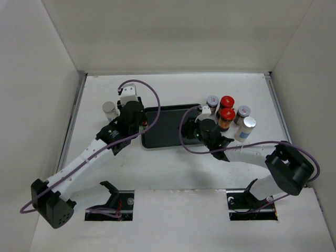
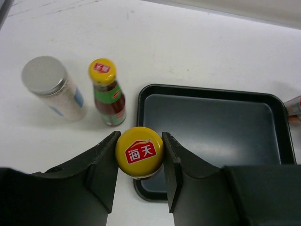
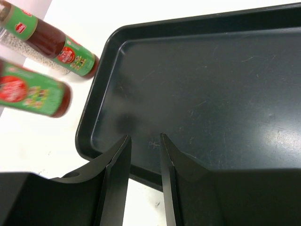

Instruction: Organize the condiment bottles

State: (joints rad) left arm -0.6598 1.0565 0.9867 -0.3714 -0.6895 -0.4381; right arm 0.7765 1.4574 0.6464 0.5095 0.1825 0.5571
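In the left wrist view my left gripper point(image 2: 139, 153) is shut on the yellow cap of a slim dark sauce bottle point(image 2: 139, 151) at the near left corner of the black tray point(image 2: 211, 96). A second yellow-capped sauce bottle point(image 2: 107, 92) and a silver-lidded jar point(image 2: 49, 87) stand on the table to its left. In the top view my left gripper point(image 1: 131, 118) hides both sauce bottles; the silver-lidded jar point(image 1: 109, 109) shows beside it. My right gripper point(image 3: 144, 140) is slightly open and empty over the tray's edge point(image 3: 94, 117). Two red-lidded jars point(image 1: 227, 102) point(image 1: 228, 114) and three silver-lidded ones point(image 1: 212, 101) point(image 1: 243, 112) point(image 1: 247, 126) stand right of the tray.
The tray point(image 1: 168, 128) lies mid-table with nothing in it. White walls enclose the table on three sides. In the right wrist view two green-labelled bottles point(image 3: 51, 42) point(image 3: 33, 94) show close beyond the tray's corner. My right gripper point(image 1: 203, 127) is at the tray's right edge.
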